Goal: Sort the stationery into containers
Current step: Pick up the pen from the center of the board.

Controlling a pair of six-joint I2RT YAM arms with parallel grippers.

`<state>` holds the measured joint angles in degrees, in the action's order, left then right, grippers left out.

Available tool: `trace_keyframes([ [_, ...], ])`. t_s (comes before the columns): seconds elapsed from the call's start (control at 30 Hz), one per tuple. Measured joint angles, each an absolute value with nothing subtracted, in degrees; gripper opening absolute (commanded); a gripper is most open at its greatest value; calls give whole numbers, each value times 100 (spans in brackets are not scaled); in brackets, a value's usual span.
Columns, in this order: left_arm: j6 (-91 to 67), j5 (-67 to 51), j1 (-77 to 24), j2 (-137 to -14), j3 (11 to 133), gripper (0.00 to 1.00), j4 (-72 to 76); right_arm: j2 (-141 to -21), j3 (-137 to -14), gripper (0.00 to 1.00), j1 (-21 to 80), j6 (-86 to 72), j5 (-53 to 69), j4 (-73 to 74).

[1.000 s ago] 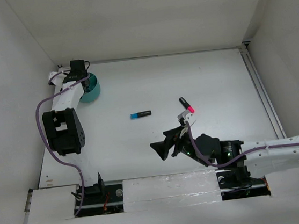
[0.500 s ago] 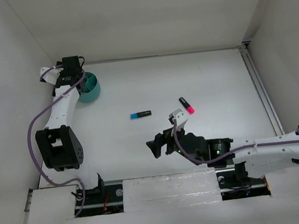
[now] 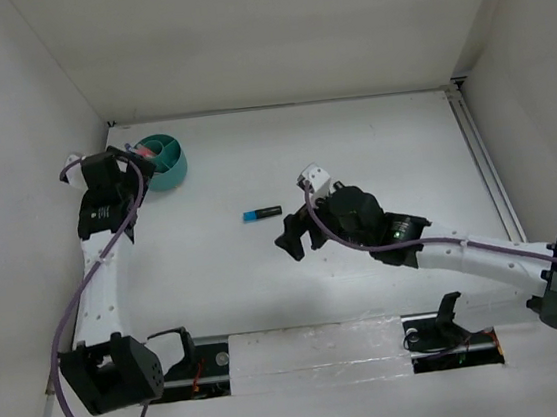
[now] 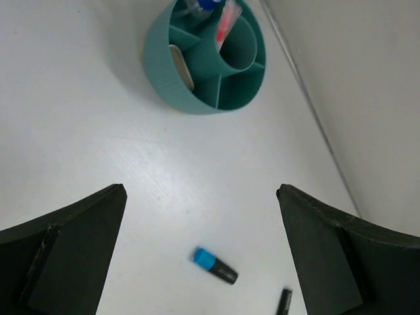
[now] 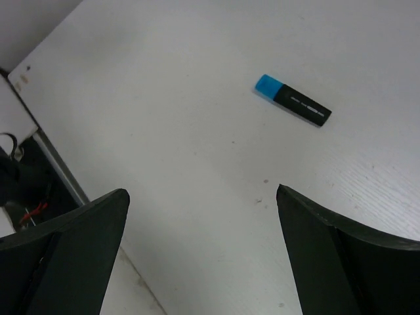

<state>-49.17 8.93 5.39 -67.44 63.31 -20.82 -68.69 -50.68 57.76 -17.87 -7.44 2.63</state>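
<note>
The blue-ended marker [image 3: 262, 212] lies flat on the white bench [image 3: 371, 138] near the middle of the top view, with its blue end to the left. The teal tub [image 3: 166, 161] stands in the upper left of that view, close to the back wall and well apart from the marker.

The left fingers [image 4: 72, 243] are spread wide with nothing between them, and they fill the two lower corners of the left wrist view. There the tub sits at the top centre, beyond the gap. The marker shows in the lower middle, between the two fingers in the picture but down on the bench, touching neither. In the tub, a salmon-pink pen [image 4: 226, 20] leans in one compartment and a blue cap [image 4: 209, 4] shows at the top edge. A pale oblong piece [image 4: 178, 62] stands in a compartment on the left. The dark end of a second marker [image 4: 283, 303] shows at the bottom edge, just right of the first.

The right fingers [image 5: 72, 243] are also wide apart and empty. In the right wrist view the marker lies in the upper right, above the gap and nearer the right-hand finger, untouched, with its blue end to the upper left. In the top view these fingers are near the marker, just below and to its right, but apart from it.
</note>
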Motion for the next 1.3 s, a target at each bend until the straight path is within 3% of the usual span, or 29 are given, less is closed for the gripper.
trace_keyframes([
  [0.23,-3559,-414,893,-6401,6058,100,-2349,-7524,-5551,100,5234,-858,517,349],
  [0.6,-3048,119,738,-4882,5395,100,-2405,-10204,-7605,99,4633,137,1249,1575],
  [0.87,-3052,346,760,-4707,5295,100,-2473,-10645,-7996,89,4158,827,1516,1874],
  [1.3,-3048,174,760,-4912,5295,100,-2475,-11631,-8895,86,3986,1717,1483,2034],
])
